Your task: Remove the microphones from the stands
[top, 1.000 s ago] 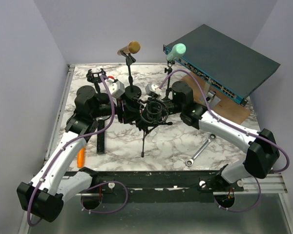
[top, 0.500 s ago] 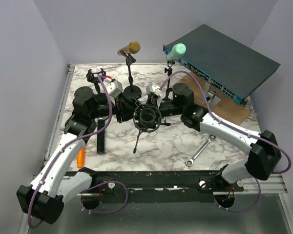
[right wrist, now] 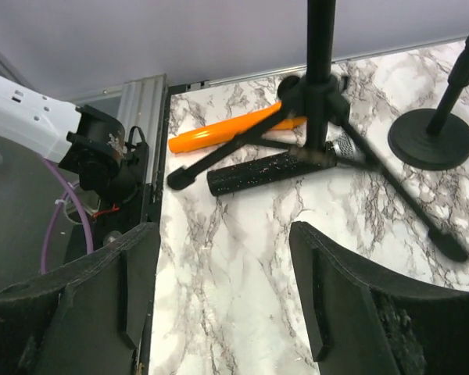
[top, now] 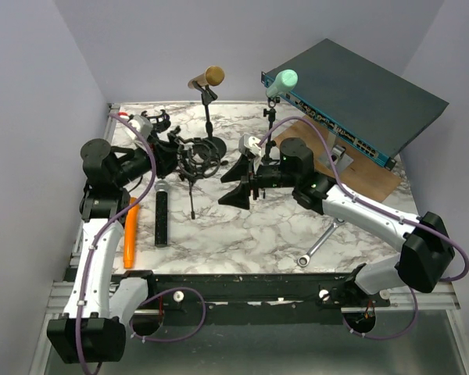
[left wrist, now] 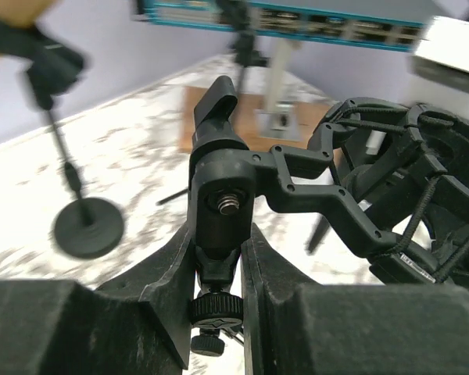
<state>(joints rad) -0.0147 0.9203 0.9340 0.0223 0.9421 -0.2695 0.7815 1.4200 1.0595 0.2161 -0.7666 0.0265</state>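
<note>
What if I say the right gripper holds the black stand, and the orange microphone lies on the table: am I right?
No: the left gripper holds the black stand, as the left wrist view shows. The orange microphone does lie on the table.

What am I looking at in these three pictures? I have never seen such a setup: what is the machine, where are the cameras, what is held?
Two robot arms are bolted at the near edge of a marble-patterned table. The wide picture looks down from above and behind them; the other two come from a camera on each wrist. The left hand is clamped on the joint of a small tripod stand that carries a spring cradle. The right hand is open and holds nothing. On the table lie a black microphone, an orange stick and a wrench. At the back, a gold microphone and a green microphone sit on stands of their own, beside a network switch.
</note>
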